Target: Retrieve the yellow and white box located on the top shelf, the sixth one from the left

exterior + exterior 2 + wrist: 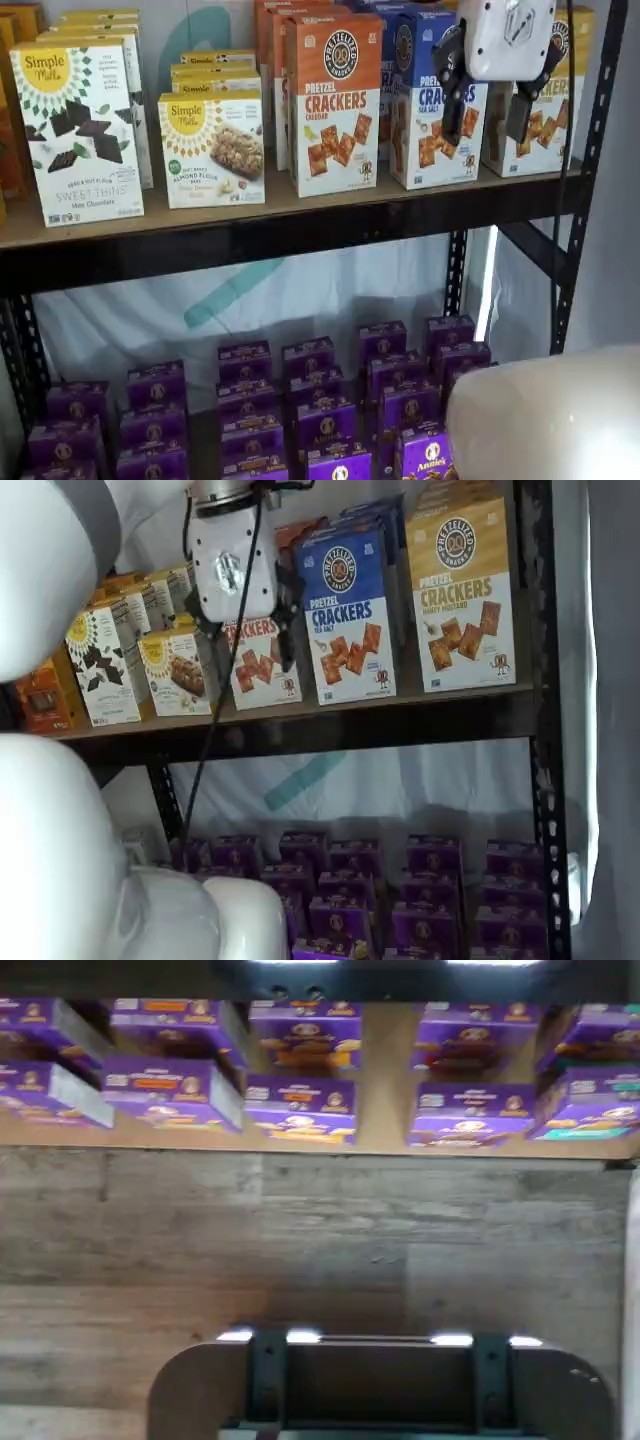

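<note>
The yellow and white box [548, 118] stands at the right end of the top shelf [300, 225], partly hidden by my gripper; it shows whole in a shelf view [460, 590]. My gripper [484, 136] hangs in front of the shelf, fingers pointing down with a plain gap between them, holding nothing. In a shelf view [245, 645] it sits before the orange-topped carton, apart from the boxes. The wrist view shows the fingers but not the box.
An orange-topped carton [335, 100] and a blue-topped carton [348, 610] stand left of the yellow box. Simple Mills boxes [75, 130] fill the shelf's left. Purple boxes [320, 410] fill the lower shelf. A black upright [590, 150] borders the right. My white arm [60, 860] fills the foreground.
</note>
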